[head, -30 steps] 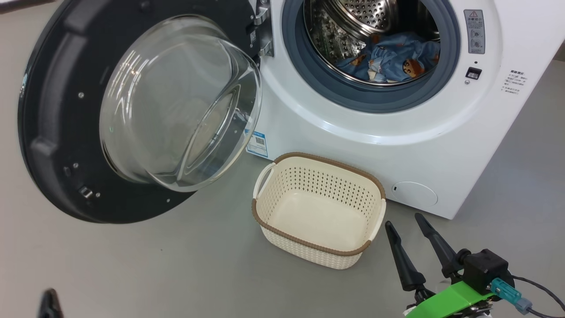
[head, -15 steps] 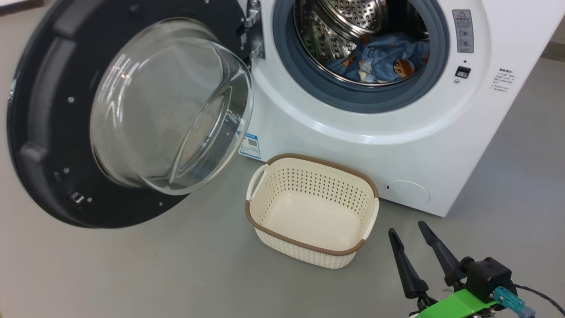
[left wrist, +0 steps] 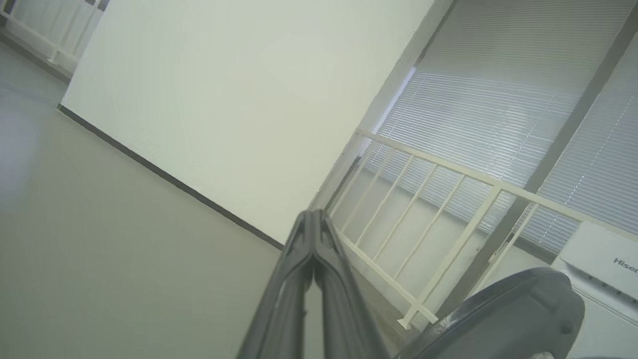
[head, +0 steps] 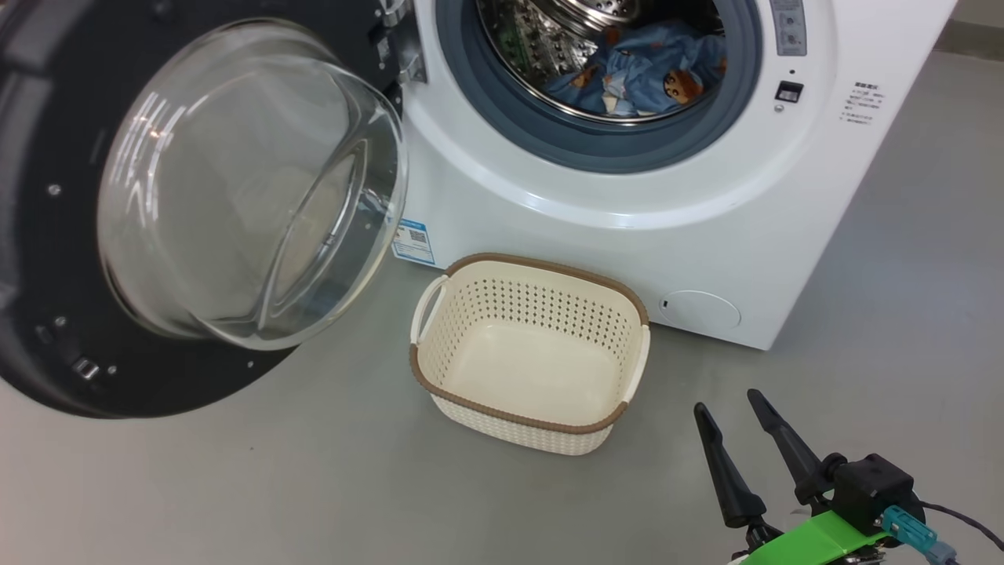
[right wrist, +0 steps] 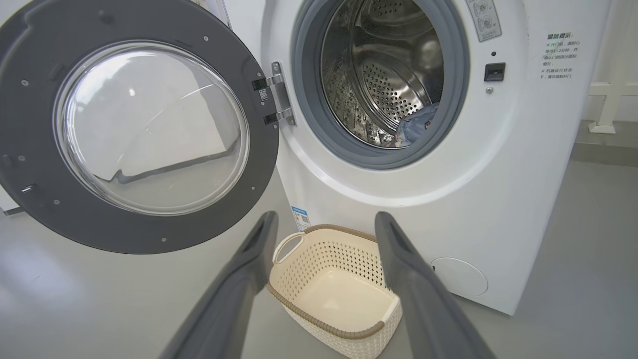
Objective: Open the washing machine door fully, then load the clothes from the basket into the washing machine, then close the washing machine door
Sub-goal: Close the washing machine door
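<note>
Shifting head camera, basket (head: 518, 314) unmoved | left fingers (left wrist: 299, 279) together, empty | right fingers (head: 725, 471) wide apart, empty

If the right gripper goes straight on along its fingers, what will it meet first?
Probably the washing machine, its white front just under the rubber ring. The open right gripper seems to pass above the empty basket, though depth is unclear.

The light is bright, even and soft, so shadows are weak; the basket (head: 533, 435) throws only a pale one on the floor (head: 314, 486). White glare streaks lie on the glass of the washing machine door (head: 235, 180). In the right wrist view, the right end effector (right wrist: 326, 218) looks out of focus.
</note>
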